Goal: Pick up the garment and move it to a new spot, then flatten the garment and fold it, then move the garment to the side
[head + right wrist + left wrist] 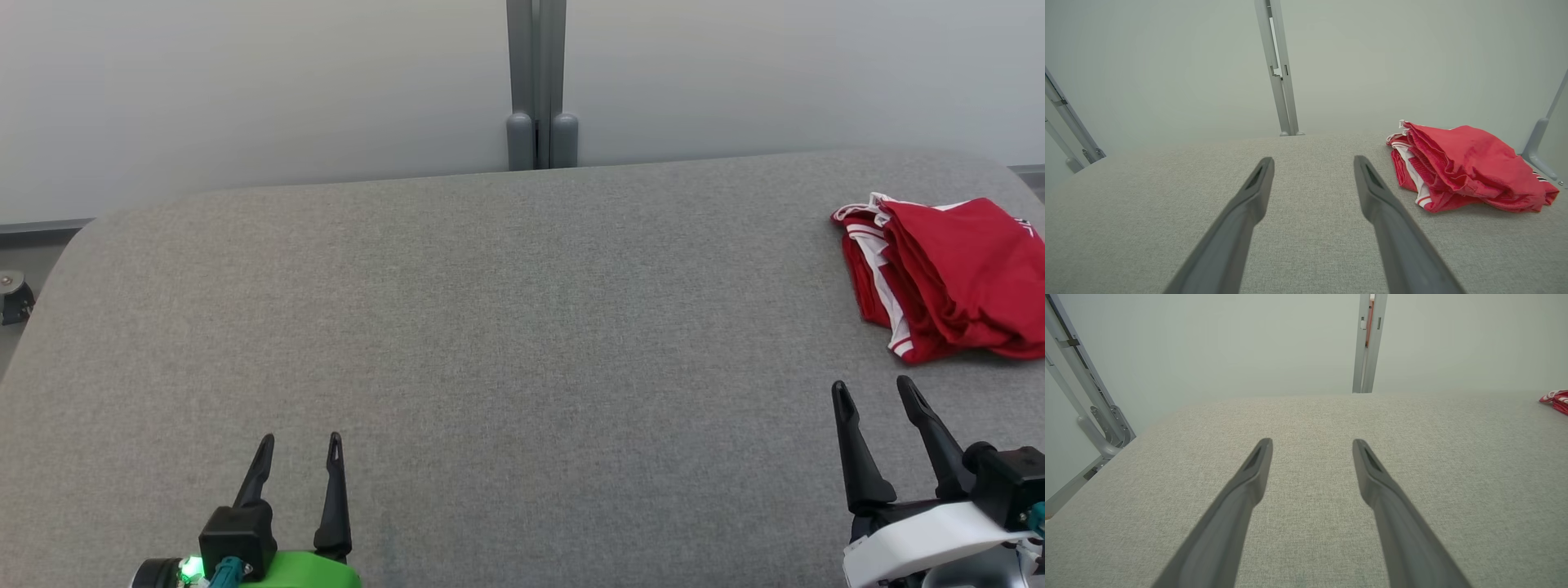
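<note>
The garment [951, 273] is red with white trim, lying in a loosely folded heap at the far right of the grey table [490, 327]. In the right wrist view the garment [1466, 167] sits ahead and to the right of the fingers; a corner of the garment [1555, 400] shows at the right edge of the left wrist view. My right gripper [873, 390] hovers open at the lower right, just short of the cloth, with nothing between its fingers. My left gripper [300, 443] stands open at the lower left over bare table, far from the cloth.
A grey post [536, 82] rises behind the table's far edge against pale wall panels. Metal frame bars [1090, 404] stand off the table's left side, and a bracket [1537, 143] stands beyond the garment at the right. The table's corners are rounded.
</note>
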{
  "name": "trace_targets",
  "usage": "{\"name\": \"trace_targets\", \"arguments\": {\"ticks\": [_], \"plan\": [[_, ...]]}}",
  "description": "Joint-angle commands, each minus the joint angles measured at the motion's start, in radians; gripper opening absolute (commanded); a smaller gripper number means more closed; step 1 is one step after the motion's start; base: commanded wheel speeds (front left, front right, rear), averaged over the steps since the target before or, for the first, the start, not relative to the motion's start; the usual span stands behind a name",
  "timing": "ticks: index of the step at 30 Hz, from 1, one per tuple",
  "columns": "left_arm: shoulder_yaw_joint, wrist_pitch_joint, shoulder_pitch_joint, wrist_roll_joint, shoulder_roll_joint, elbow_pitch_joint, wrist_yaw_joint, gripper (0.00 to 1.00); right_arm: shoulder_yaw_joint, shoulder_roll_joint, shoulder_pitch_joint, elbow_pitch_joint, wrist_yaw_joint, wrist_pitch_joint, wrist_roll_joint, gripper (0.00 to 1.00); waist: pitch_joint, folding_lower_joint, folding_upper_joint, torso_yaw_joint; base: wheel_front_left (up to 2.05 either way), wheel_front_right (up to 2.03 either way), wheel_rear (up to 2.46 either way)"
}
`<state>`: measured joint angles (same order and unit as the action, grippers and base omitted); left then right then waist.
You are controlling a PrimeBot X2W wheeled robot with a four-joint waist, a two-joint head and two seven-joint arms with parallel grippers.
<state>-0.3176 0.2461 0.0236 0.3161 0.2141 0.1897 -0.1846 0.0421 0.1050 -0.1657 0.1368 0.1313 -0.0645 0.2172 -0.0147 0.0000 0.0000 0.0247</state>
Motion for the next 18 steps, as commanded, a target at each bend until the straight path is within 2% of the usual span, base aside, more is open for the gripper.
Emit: {"name": "trace_targets", "arguments": {"ticks": [1, 15, 16, 18], "plan": [[0.001, -0.003, -0.013, 0.007, 0.008, 0.003, 0.003, 1.00, 0.000, 0.001, -0.011, 0.000, -0.001, -0.008, -0.004, 1.00, 0.001, 0.0000, 0.0000, 0.001, 0.00, 0.00, 0.00], [-0.006, 0.008, -0.031, 0.003, 0.017, 0.013, 0.008, 1.00, -0.003, -0.005, -0.008, -0.020, -0.001, -0.031, 0.000, 1.00, 0.002, 0.0000, 0.0000, 0.007, 0.00, 0.00, 0.00], [-0.007, 0.002, -0.014, 0.003, 0.012, 0.011, 0.006, 0.00, -0.002, -0.004, -0.002, -0.020, 0.000, -0.026, 0.001, 0.00, 0.002, 0.0000, 0.0000, 0.007, 0.00, 0.00, 0.00], [-0.009, 0.001, -0.004, 0.005, 0.007, 0.024, 0.006, 0.00, -0.004, -0.007, -0.003, -0.037, 0.000, -0.025, 0.002, 0.00, 0.002, 0.0000, 0.0000, 0.007, 0.00, 0.00, 0.00]]}}
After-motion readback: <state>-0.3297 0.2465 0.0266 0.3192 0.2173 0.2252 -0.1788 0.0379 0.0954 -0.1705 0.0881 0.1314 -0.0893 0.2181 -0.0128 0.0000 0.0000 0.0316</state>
